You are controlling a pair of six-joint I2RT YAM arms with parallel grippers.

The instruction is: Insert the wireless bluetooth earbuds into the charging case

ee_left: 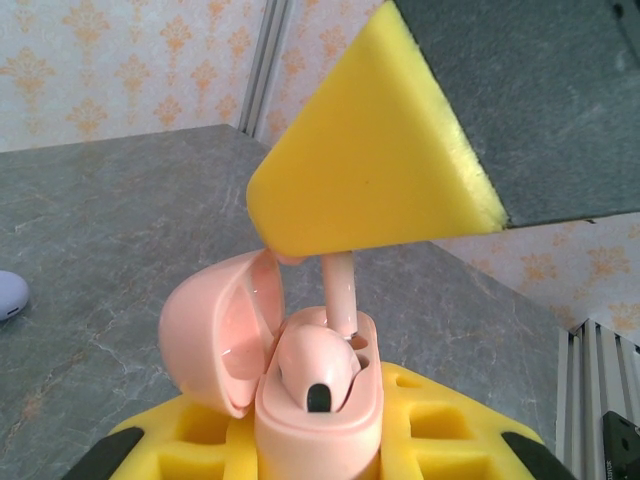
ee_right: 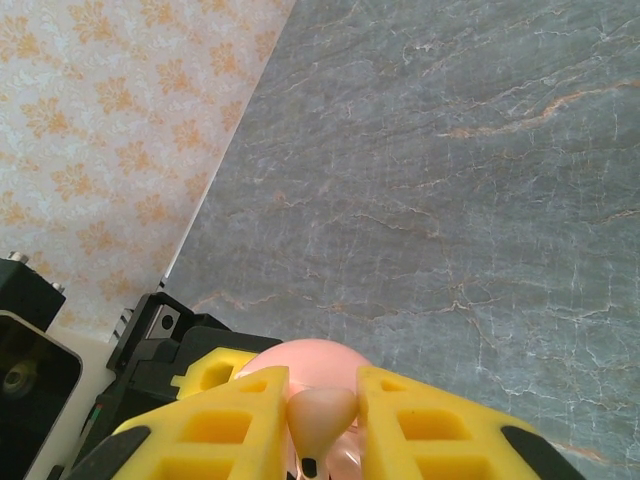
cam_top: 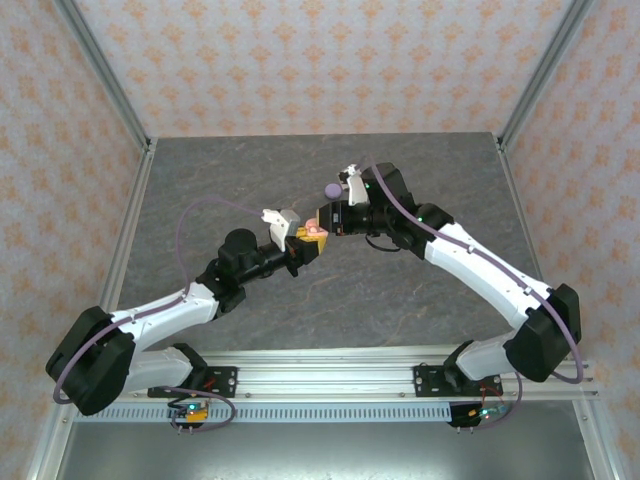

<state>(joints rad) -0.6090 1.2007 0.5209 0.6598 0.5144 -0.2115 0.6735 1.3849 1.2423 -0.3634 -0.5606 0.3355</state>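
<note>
Above the middle of the table my left gripper (cam_top: 298,247) is shut on a pale pink charging case (ee_left: 318,415), holding it between yellow foam pads with its lid (ee_left: 215,330) swung open. One pink earbud (ee_left: 316,368) sits in a well of the case. My right gripper (ee_right: 322,425) is shut on a second pink earbud (ee_right: 322,412). Its stem (ee_left: 340,295) points down, with the tip at the case's free well. In the top view the right gripper (cam_top: 320,226) meets the pink case (cam_top: 313,233) from the right. The lilac earbuds are out of view.
A lilac round case (cam_top: 331,190) lies on the grey stone-patterned table (cam_top: 230,190) just behind the grippers, with its edge at the left of the left wrist view (ee_left: 8,295). Patterned walls and metal frame posts (cam_top: 105,75) enclose the table.
</note>
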